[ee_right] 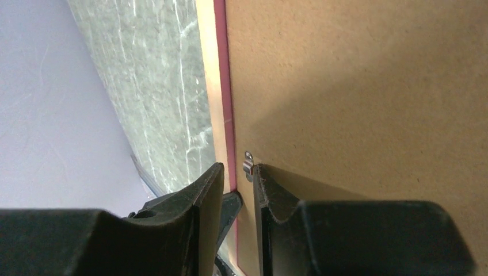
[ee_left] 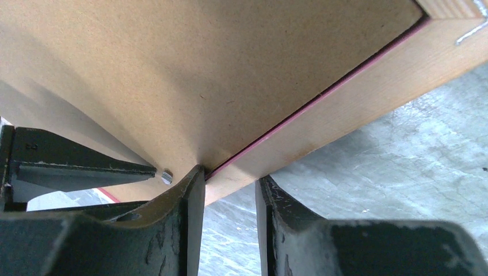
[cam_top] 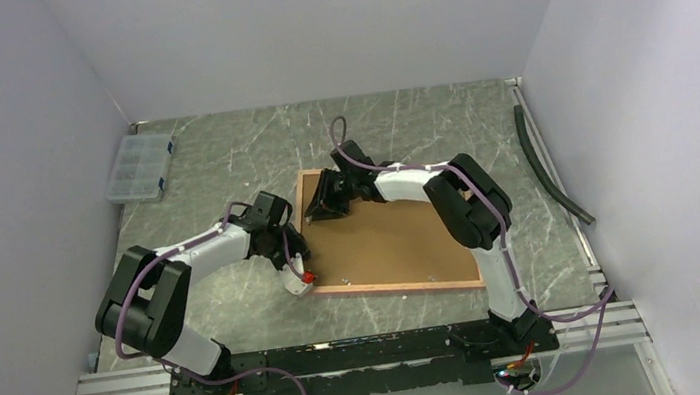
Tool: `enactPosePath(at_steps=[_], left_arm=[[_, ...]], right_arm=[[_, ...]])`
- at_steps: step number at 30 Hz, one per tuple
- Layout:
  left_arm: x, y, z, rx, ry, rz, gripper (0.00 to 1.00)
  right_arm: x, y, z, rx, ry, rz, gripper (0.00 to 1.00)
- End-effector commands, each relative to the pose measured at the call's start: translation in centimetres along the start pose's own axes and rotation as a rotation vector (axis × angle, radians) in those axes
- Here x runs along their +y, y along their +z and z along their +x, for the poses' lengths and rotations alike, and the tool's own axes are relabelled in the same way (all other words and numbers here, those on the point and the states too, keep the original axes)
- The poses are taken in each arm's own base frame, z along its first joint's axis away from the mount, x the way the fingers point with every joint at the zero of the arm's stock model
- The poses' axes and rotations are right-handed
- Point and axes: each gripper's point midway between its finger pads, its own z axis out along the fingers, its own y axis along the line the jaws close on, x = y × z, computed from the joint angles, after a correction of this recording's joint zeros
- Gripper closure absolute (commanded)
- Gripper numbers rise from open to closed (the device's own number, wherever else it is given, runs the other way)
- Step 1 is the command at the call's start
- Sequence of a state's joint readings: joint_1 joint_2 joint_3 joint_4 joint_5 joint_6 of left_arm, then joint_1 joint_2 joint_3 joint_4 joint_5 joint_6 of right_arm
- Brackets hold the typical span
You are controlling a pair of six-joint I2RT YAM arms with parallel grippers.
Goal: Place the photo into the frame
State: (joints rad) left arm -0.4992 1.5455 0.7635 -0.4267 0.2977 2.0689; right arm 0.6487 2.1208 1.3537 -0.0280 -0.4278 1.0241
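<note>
Down on the grey marbled table (cam_top: 221, 163), flat and tan back up: large thin-railed wooden picture frame (cam_top: 397, 288), pink lip showing, plain brown backing board (cam_top: 392, 243) inside its rails. At the near left corner, black left gripper (ee_left: 230, 175), narrow, tips pinching the tan rail. Up near the middle of the left rail, black right gripper (ee_right: 237, 169), narrow too, straddling a small silver metal clip (ee_right: 248, 167) at the board's edge; gripped or not, cannot tell.

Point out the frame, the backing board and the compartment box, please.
frame (ee_left: 368, 98): left wrist view, tan rail.
backing board (cam_top: 386, 238): top view, bare middle.
compartment box (cam_top: 138, 168): top view, clear lid.
</note>
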Motion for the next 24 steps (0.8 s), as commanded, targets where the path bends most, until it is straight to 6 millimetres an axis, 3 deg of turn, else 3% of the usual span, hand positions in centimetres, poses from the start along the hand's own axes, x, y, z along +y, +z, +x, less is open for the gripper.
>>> enactPosePath(at_steps=[1, 15, 24], left_arm=[[-7.6, 1.7, -5.6, -0.267, 0.515, 0.273, 0.75], [-7.7, 1.5, -6.0, -0.284, 0.509, 0.263, 0.82], [-7.7, 1.3, -6.2, -0.282, 0.506, 0.255, 0.83]], right_arm=[[-1.5, 1.1, -0.8, -0.032, -0.034, 0.073, 0.7], [-3.5, 1.8, -0.5, -0.015, -0.07, 0.139, 0.7], [-2.7, 2.8, 0.6, 0.025, -0.102, 0.12, 0.7]])
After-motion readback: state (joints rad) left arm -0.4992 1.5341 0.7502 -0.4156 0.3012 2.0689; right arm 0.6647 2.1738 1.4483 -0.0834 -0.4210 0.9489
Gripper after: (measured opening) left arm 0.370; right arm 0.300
